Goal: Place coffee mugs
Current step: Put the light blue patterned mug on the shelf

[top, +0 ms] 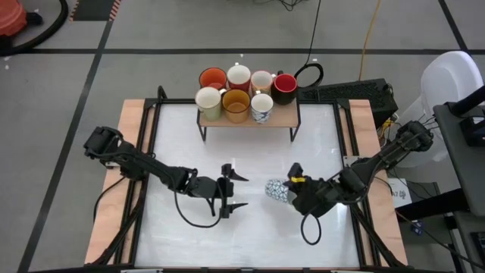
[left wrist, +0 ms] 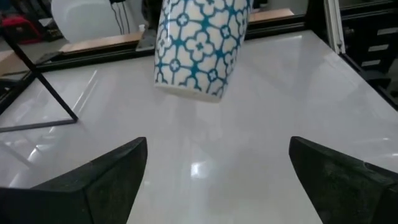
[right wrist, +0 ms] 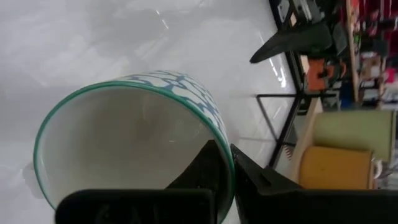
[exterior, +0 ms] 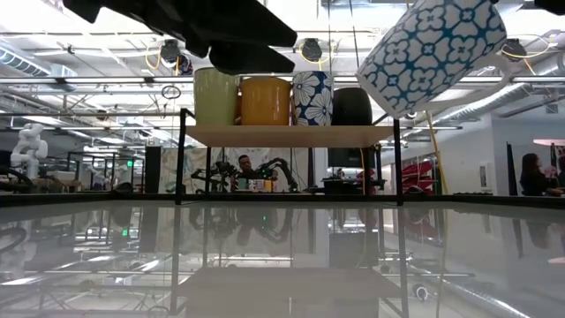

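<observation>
Floor (top: 151, 30): we see grey, crossed by dark taped lines.
Ceiling (exterior: 106, 62): we note exposed pipes and strip lights.
Table (top: 250, 227): we record a glossy white top with wooden side boards.
Far right: we see a seated person (exterior: 534, 172).

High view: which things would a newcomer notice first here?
The right gripper holds a blue-patterned mug tilted above the white table, one finger inside its rim. Seven mugs crowd the small wooden shelf at the far edge. The left gripper waits open, facing it.
</observation>
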Tool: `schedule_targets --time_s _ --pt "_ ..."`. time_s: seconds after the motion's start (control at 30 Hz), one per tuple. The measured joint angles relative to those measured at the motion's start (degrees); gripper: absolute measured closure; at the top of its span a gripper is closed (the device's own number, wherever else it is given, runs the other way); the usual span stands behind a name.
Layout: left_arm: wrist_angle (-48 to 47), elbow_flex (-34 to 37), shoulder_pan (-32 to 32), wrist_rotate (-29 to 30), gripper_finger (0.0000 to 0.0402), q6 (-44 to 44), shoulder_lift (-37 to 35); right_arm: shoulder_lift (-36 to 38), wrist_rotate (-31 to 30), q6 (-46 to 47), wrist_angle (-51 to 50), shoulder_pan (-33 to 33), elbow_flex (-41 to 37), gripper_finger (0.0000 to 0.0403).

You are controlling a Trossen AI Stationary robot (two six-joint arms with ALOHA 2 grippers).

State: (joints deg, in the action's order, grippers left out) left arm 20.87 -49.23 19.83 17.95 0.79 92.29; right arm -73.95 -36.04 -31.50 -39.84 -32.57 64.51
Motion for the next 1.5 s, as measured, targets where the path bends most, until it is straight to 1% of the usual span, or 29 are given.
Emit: schedule_targets --time_s 0.17,0.3,0.4,0.5,0.63,0.83,0.9,1.0,1.03,1.07,1.13,1.2,1.33,1.5 --pt "0.0 0.0 -0.3 -0.1 0.0009 0.3 0.0 0.0 0.1 -6.9 2.9 1.0 0.0 0.0398" --pt "0.1 0.0 -0.3 0.3 0.0009 0.4 0.0 0.0 0.0 -10.6 6.0 1.7 -0.2 0.0397" --pt "0.0 0.0 -0.3 3.4 0.0009 0.9 0.0 0.1 0.1 -14.0 8.9 2.2 -1.6 0.0397" --pt "0.0 0.0 -0.3 6.1 0.0009 2.0 0.0 0.1 0.0 -17.4 8.7 2.3 -2.7 0.0397" --pt "-0.1 0.0 -0.3 6.1 0.0009 2.5 0.0 0.1 -0.1 -21.7 9.2 2.3 -4.7 0.0397" --pt "-0.6 0.0 0.6 6.0 0.0009 5.0 0.0 0.1 0.0 -24.0 11.5 2.3 -6.4 0.0397" --pt "-0.6 0.0 0.5 5.3 0.0009 5.0 0.0 0.0 0.1 -26.7 14.7 2.3 -7.4 0.0397" --pt "-0.1 0.0 -0.7 4.9 0.0009 3.6 0.0 0.0 0.2 -32.8 22.4 2.3 -9.2 0.0397" --pt "0.7 0.0 -1.1 5.4 0.0009 3.6 0.0 0.0 0.2 -34.8 24.9 2.3 -9.9 0.0397" --pt "2.0 0.0 -1.4 7.4 0.0009 4.1 0.0 0.0 0.3 -36.6 26.9 2.3 -10.5 0.0397" --pt "4.3 0.0 -2.2 12.9 0.0009 4.6 0.0 0.0 0.4 -38.7 29.3 2.5 -11.1 0.0397" --pt "4.8 0.0 -2.9 14.5 0.0009 6.0 -0.1 0.0 0.3 -38.9 30.0 2.6 -11.2 0.0397" --pt "4.6 0.0 -2.7 11.9 0.0009 12.2 -0.1 0.0 0.1 -39.0 29.7 2.6 -11.2 0.0397" --pt "3.3 0.0 -2.5 7.1 0.0009 11.4 -0.1 0.0 0.2 -38.1 29.7 3.3 -11.2 0.0397"
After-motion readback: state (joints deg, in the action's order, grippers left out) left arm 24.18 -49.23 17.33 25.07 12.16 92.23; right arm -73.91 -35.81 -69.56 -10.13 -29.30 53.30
